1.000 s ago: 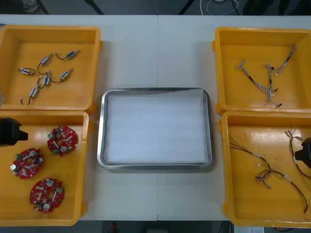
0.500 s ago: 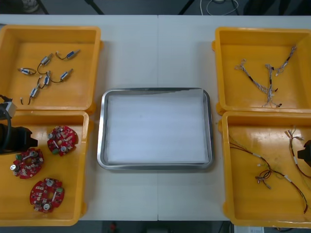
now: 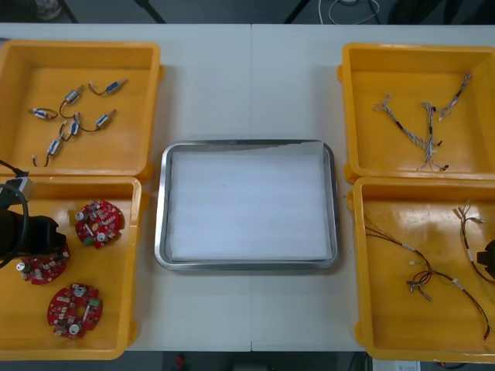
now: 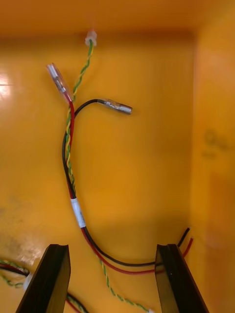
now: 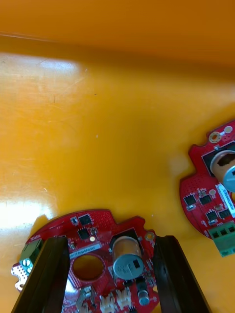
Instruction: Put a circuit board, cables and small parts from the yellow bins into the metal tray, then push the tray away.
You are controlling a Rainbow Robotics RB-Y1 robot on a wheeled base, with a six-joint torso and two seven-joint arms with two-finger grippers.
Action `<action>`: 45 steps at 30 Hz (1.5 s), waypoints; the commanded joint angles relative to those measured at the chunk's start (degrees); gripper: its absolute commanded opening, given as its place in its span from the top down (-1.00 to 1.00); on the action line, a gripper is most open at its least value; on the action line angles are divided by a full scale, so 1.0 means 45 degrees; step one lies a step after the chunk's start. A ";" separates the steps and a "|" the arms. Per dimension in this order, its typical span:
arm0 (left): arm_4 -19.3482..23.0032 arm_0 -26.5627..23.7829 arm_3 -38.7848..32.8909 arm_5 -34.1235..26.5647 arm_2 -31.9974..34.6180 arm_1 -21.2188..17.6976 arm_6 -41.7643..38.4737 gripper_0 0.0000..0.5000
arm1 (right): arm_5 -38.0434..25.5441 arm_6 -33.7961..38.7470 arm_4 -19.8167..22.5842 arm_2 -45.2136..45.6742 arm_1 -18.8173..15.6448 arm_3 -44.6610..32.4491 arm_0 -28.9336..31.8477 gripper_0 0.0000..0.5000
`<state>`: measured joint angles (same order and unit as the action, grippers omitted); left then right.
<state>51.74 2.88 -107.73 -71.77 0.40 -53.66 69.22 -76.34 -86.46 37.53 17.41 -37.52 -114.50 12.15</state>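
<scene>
Light tabletop (image 3: 251, 85) carries the tray (image 3: 160, 224), white inside, between yellow bins (image 3: 152, 100). The left gripper (image 3: 35, 236) hangs low in the near-left bin (image 3: 131, 263), its fingers (image 5: 54, 264) spread to either side of one board (image 5: 93, 230) and not pinching it. A second board (image 3: 99, 223) lies just beside. The right gripper (image 4: 113, 247) is at the outer edge of the near-right bin (image 3: 363, 270), fingers spread above a cable (image 4: 68, 161) lying on the bin floor.
</scene>
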 commanded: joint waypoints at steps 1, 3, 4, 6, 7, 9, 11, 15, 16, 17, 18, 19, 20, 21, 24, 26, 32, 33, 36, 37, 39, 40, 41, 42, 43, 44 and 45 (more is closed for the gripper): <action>-0.0209 0.0375 -0.0004 0.0285 -0.0246 -0.0068 0.1298 -1.00 | 0.0617 -0.0416 -0.0038 -0.0606 -0.0392 0.0502 0.0289 -1.00; -0.0190 0.0375 -0.0004 0.0285 -0.0285 -0.0068 0.1298 -1.00 | 0.0675 -0.0416 0.0001 -0.0665 -0.0372 0.0600 0.0289 -1.00; -0.0190 0.0375 -0.0004 0.0285 -0.0285 -0.0068 0.1298 -1.00 | 0.0675 -0.0416 0.0020 -0.0665 -0.0333 0.0658 0.0289 -1.00; -0.0229 0.0394 -0.0004 0.0285 -0.0324 -0.0068 0.1279 -1.00 | 0.0695 -0.0416 0.0079 -0.0704 -0.0235 0.0795 0.0250 -1.00; -0.0248 0.0394 -0.0004 0.0285 -0.0344 -0.0068 0.1279 -0.61 | 0.0734 -0.0435 0.0079 -0.0743 -0.0177 0.0873 0.0230 -1.00; -0.0287 0.0394 -0.0004 0.0285 -0.0344 -0.0068 0.1279 0.31 | 0.0832 -0.0435 0.0098 -0.0821 -0.0099 0.0951 0.0211 -1.00; -0.0307 0.0394 -0.0004 0.0285 -0.0363 -0.0068 0.1279 1.00 | 0.1027 -0.0435 0.0118 -0.0977 -0.0060 0.1068 0.0172 -1.00; -0.0326 0.0394 -0.0004 0.0304 -0.0363 -0.0068 0.1239 1.00 | 0.1535 -0.0435 0.0137 -0.1270 -0.0060 0.1420 0.0113 -1.00; -0.0346 0.0394 -0.0004 0.0304 -0.0363 -0.0068 0.1239 1.00 | 0.1554 -0.0435 0.0137 -0.1329 -0.0060 0.1479 0.0074 -1.00; -0.0346 0.0394 -0.0004 0.0304 -0.0363 -0.0068 0.1220 1.00 | 0.1574 -0.0416 0.0137 -0.1348 -0.0060 0.1479 0.0074 -1.00; -0.0365 0.0394 -0.0004 0.0343 -0.0363 -0.0068 0.1220 1.00 | 0.1574 -0.0377 0.0157 -0.1387 -0.0060 0.1479 0.0054 -1.00; -0.0385 0.0394 -0.0004 0.0343 -0.0363 -0.0068 0.1200 1.00 | 0.1554 -0.0357 0.0157 -0.1427 -0.0060 0.1479 0.0074 -1.00; -0.0365 0.0394 -0.0024 0.0343 -0.0344 -0.0068 0.1200 1.00 | 0.1574 -0.0357 0.0176 -0.1427 -0.0060 0.1479 0.0054 -1.00; -0.0365 0.0375 -0.0004 0.0343 -0.0324 -0.0068 0.1200 1.00 | 0.1574 -0.0357 0.0196 -0.1466 -0.0060 0.1479 0.0054 -1.00; -0.0307 0.0355 -0.0082 0.0343 -0.0188 -0.0146 0.1220 1.00 | 0.1574 -0.0299 0.0294 -0.1602 -0.0060 0.1479 0.0054 -1.00; -0.0307 0.0355 -0.0239 0.0246 0.0027 -0.0204 0.1200 1.00 | 0.1554 -0.0299 0.0372 -0.1622 -0.0060 0.1498 0.0074 0.49; -0.0209 0.0160 -0.1000 -0.1375 0.1258 -0.0263 0.1083 1.00 | 0.1554 -0.0240 0.0508 -0.1602 -0.0060 0.1479 0.0132 1.00; -0.0190 0.0101 -0.1098 -0.1610 0.1375 -0.0263 0.1083 1.00 | 0.1574 -0.0240 0.0528 -0.1544 -0.0060 0.1479 0.0132 1.00; -0.0112 -0.0153 -0.1684 -0.2782 0.1961 -0.0263 0.0946 1.00 | 0.1437 -0.0357 0.0548 -0.1231 -0.0060 0.1400 0.0054 1.00; -0.0092 -0.0192 -0.1821 -0.2996 0.2078 -0.0263 0.0927 1.00 | 0.1339 -0.0377 0.0567 -0.1153 -0.0079 0.1381 0.0015 1.00; -0.0033 -0.0387 -0.2387 -0.3895 0.2527 -0.0263 0.0751 1.00 | 0.0714 -0.0377 0.0606 -0.0743 -0.0060 0.1088 -0.0141 1.00; 0.0006 -0.0524 -0.2641 -0.4403 0.2723 -0.0263 0.0654 1.00 | 0.0226 -0.0396 0.0606 -0.0430 -0.0060 0.0834 -0.0219 1.00; 0.0064 -0.0700 -0.2836 -0.4813 0.2820 -0.0263 0.0282 1.00 | -0.0204 -0.0396 0.0606 -0.0177 -0.0060 0.0561 -0.0297 1.00; 0.0084 -0.0895 -0.3110 -0.5262 0.2840 -0.0263 -0.0225 1.00 | -0.0672 -0.0396 0.0626 0.0097 -0.0060 0.0229 -0.0356 1.00; 0.0084 -0.0895 -0.3110 -0.5262 0.2840 -0.0263 -0.0225 1.00 | -0.0672 -0.0396 0.0626 0.0097 -0.0060 0.0229 -0.0356 1.00; 0.0142 -0.1227 -0.3500 -0.5867 0.2801 -0.0263 -0.0792 1.00 | -0.1414 -0.0357 0.0665 0.0468 -0.0060 -0.0221 -0.0473 1.00; 0.0162 -0.1383 -0.3618 -0.6063 0.2781 -0.0263 -0.0929 1.00 | -0.1649 -0.0318 0.0684 0.0566 -0.0060 -0.0396 -0.0512 1.00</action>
<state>51.62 0.65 -120.46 -95.72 11.91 -53.67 69.18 -80.59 -86.46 39.91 15.80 -37.51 -111.95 10.82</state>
